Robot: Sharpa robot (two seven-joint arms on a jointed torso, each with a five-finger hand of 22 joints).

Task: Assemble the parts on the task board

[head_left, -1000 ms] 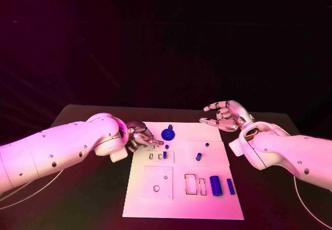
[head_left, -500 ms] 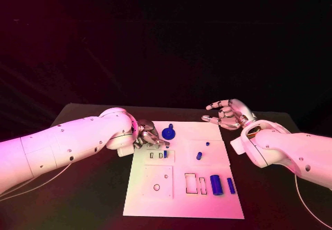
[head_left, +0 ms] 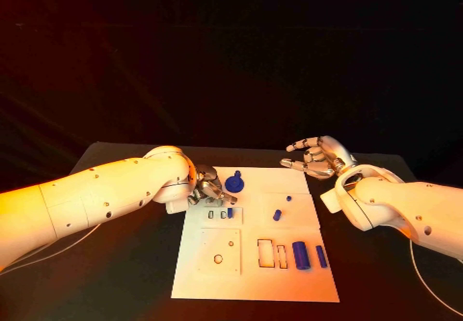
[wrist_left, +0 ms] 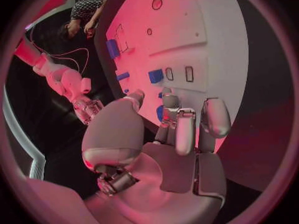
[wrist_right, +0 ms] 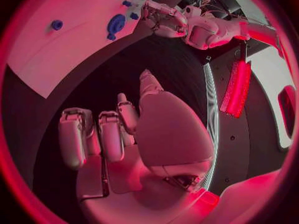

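- The task board is a white plate lying flat in the middle of the black table, with raised square panels, slots and small holes.
- Small blue parts lie on it; a round blue knob stands near its far edge.
- The left hand hovers above the board's far left corner, fingers curled down beside the knob; whether it pinches anything cannot be told.
- The right hand hovers past the board's far right corner, fingers curled, holding nothing.

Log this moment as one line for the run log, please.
left hand: fingers curled over task board far-left corner, beside blue knob part | right hand: fingers curled, off board's far-right corner | parts unassembled
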